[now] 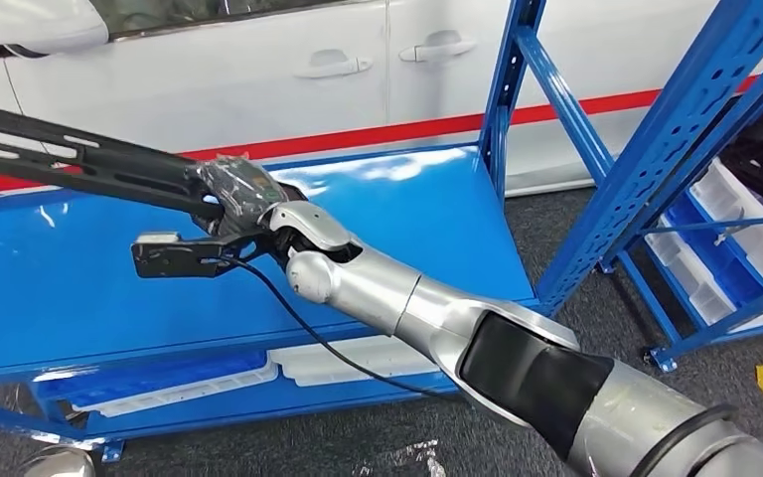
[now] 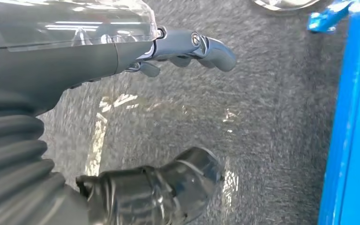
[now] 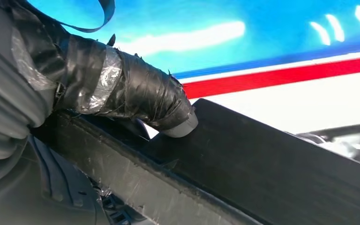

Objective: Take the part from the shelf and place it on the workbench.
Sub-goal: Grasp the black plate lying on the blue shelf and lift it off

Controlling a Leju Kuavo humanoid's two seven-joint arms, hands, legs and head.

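Right hand (image 1: 243,199) grips long black part (image 1: 70,154) above blue counter (image 1: 50,288); left hand (image 2: 187,44) fingers apart, holding nothing.

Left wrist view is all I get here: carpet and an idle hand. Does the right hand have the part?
Observer: Yes. In the head view the right hand grips a long black part above the blue workbench.
Operator: Is the part set down?
Observer: No. It slants up toward the left edge, past the bench.
Operator: Grip detail?
Observer: In the right wrist view a tape-wrapped thumb presses on the part's flat black face.
Operator: What's behind the bench?
Observer: A white car with a red stripe.
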